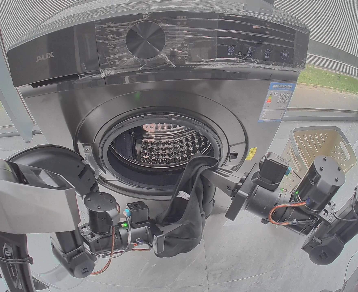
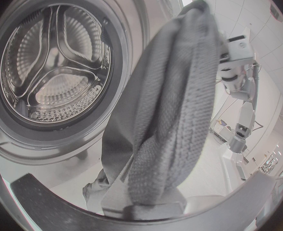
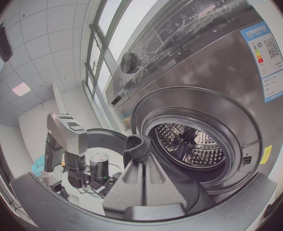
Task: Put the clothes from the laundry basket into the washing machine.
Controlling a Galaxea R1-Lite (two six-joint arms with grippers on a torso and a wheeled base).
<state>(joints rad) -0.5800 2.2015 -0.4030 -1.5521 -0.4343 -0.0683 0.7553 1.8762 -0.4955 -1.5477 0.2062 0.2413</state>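
Garment: black knit cloth (image 1: 187, 207) hangs at 5 o'clock of the grey washing machine's (image 1: 244, 102) door opening, not yet inside.
Jaws: your left jaws and right jaws both pinch it.
Remaining: push it in; the beige plastic laundry basket (image 1: 321, 142), at 3 o'clock, looks emptied.

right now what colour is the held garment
The garment is black, best in head view.
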